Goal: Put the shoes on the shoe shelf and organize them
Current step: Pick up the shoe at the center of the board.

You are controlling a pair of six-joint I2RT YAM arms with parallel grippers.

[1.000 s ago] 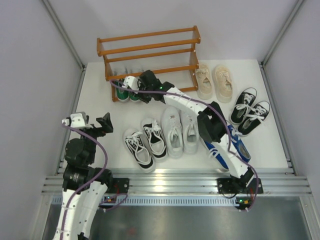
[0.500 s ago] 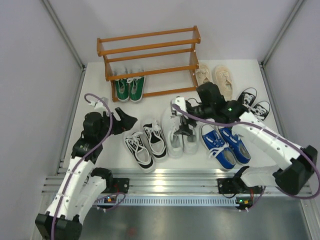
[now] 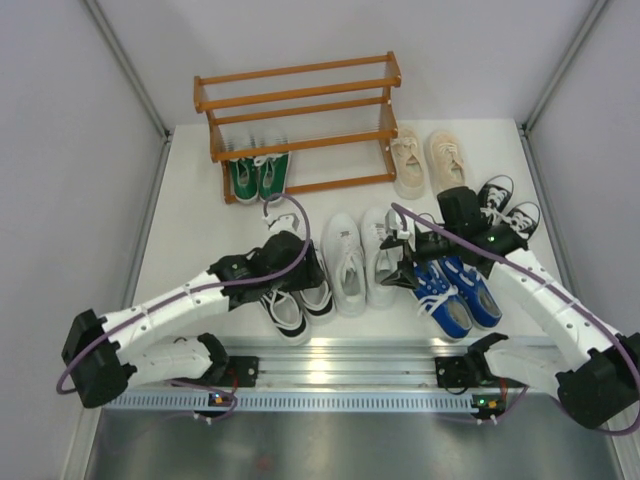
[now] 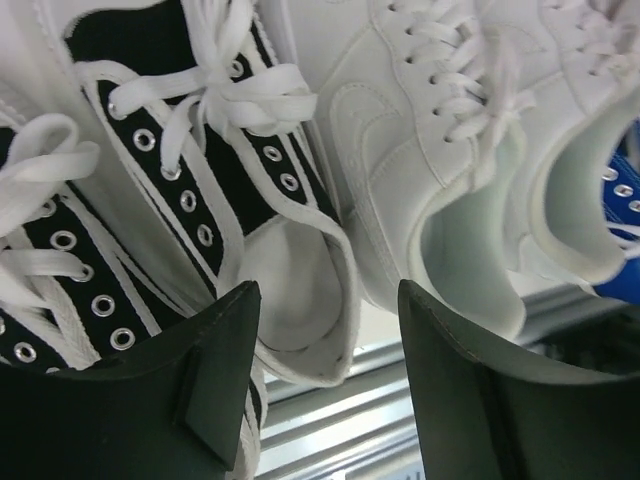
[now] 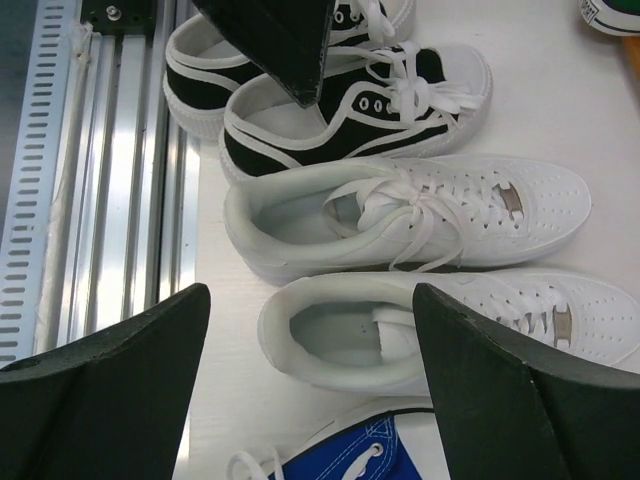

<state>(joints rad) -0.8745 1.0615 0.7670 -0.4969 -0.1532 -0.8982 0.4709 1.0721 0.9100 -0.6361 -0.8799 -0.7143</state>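
Observation:
The shoe shelf [image 3: 300, 108] stands at the back, with the green pair [image 3: 258, 178] on its bottom tier. The other pairs lie on the table: black-and-white [image 3: 285, 305], plain white [image 3: 345, 255], blue [image 3: 460, 295], beige [image 3: 430, 160], black canvas [image 3: 500, 215]. My left gripper [image 3: 300, 262] is open just over the black-and-white pair; in its wrist view [image 4: 325, 300] the heel of one black-and-white shoe [image 4: 300, 290] lies between the jaws. My right gripper [image 3: 398, 268] is open and empty; in its wrist view [image 5: 310, 300] the heel of the right white shoe [image 5: 400, 335] lies between the jaws.
The metal rail [image 3: 340, 365] runs along the table's near edge, close behind the shoe heels. Grey walls close in both sides. The left gripper's finger [image 5: 280, 40] shows at the top of the right wrist view, above the black-and-white pair [image 5: 340, 110].
My right gripper has left the green pair at the shelf and come back to the white shoe's heel. My left arm has swung in from the left over the black-and-white pair.

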